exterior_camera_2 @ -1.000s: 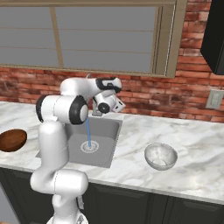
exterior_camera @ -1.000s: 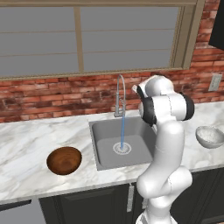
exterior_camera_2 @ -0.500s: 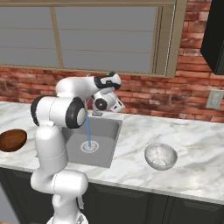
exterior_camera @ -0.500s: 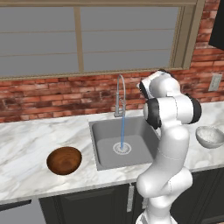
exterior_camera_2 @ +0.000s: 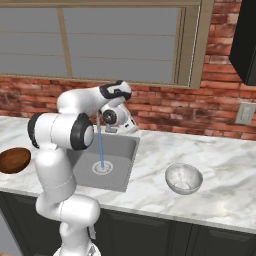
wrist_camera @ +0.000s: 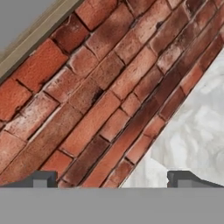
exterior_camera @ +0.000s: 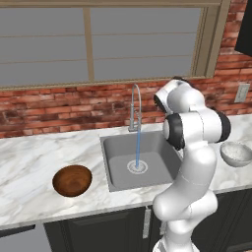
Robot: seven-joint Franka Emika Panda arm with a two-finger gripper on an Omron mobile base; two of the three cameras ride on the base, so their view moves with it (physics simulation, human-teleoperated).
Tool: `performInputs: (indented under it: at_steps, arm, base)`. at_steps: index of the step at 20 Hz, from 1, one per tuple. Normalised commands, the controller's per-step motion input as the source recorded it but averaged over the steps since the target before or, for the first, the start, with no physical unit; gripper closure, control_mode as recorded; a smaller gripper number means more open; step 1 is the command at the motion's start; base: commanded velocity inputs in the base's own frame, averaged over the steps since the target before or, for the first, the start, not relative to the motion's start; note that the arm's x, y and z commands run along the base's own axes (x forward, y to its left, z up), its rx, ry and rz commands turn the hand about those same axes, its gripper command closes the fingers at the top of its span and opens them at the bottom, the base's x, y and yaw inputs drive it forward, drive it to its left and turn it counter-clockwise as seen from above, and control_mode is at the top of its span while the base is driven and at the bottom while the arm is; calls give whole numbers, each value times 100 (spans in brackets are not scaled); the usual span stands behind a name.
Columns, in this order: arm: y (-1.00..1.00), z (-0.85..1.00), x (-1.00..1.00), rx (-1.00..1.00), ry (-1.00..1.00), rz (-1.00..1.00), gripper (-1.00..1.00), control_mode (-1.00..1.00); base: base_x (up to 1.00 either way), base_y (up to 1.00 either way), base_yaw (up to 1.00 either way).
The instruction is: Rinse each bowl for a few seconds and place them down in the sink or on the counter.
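The dark reddish-brown bowl [exterior_camera: 72, 180] [exterior_camera_2: 14, 160] rests upright on the counter [exterior_camera: 29, 157] left of the sink [exterior_camera: 118, 167] [exterior_camera_2: 122, 150]. On the counter right of the sink sits the pale grey-white bowl [exterior_camera: 236, 153] [exterior_camera_2: 184, 178]. A thin stream of water [exterior_camera: 138, 147] [exterior_camera_2: 101, 147] runs from the faucet [exterior_camera: 134, 106] onto the drain. My gripper [exterior_camera_2: 129, 124] [wrist_camera: 111, 179] hangs over the sink's back right corner, open and empty. It points at the brick wall and is far from both bowls.
A red brick wall [wrist_camera: 87, 96] with a window [exterior_camera: 98, 39] above it runs behind the counter. A wall socket [exterior_camera_2: 245, 113] is at the right. Dark cabinets [exterior_camera_2: 150, 235] stand below the worktop.
The hand has turned slightly by the faucet toward the back wall while the upper arm shifted right. Both bowls stay put and the water keeps running.
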Motion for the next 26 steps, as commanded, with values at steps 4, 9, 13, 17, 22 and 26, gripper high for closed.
performInputs:
  at_steps: [4,9,13,17,22,26]
  arm:
    - [-41,23,-40,8,11,-1,-100,-100]
    - [-44,25,-36,11,9,-3,-100,-100]
    - [-48,30,-28,12,6,-4,-100,-100]
    - [-45,32,-26,13,5,-5,-100,-100]
    - [-33,35,-19,13,3,-10,-100,-100]
    - [-20,32,-9,8,2,-17,-100,-100]
  base:
    - [0,0,0]
    - [0,0,0]
    - [0,0,0]
    - [0,0,0]
    - [0,0,0]
    - [0,0,0]
